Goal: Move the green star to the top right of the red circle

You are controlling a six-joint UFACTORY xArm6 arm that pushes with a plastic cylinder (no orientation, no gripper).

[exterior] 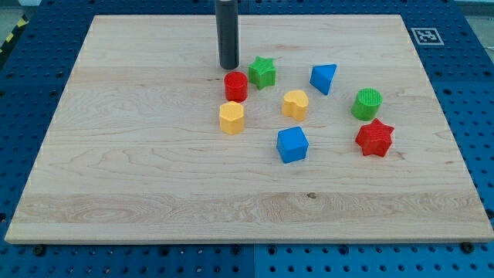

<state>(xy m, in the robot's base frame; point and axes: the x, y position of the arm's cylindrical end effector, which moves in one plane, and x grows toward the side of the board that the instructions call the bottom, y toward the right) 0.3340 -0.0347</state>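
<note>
Green star [262,72] sits just right and far of the red circle [235,86], seemingly placed. Our tip [228,66] rests beyond the circle; no pincer exists. Next, we'd judge withdrawal.

Two red blocks [236,86] [375,138], two green [262,72] [367,103], two yellow [231,117] [295,103], two blue [292,144] [324,77]

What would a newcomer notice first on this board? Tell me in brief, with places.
First the dark rod coming down from the view's top, my tip resting just above the red circle and left of the green star. Next, the cluster of bright blocks right of centre on the wooden board, with the red star and green cylinder farthest right.
</note>
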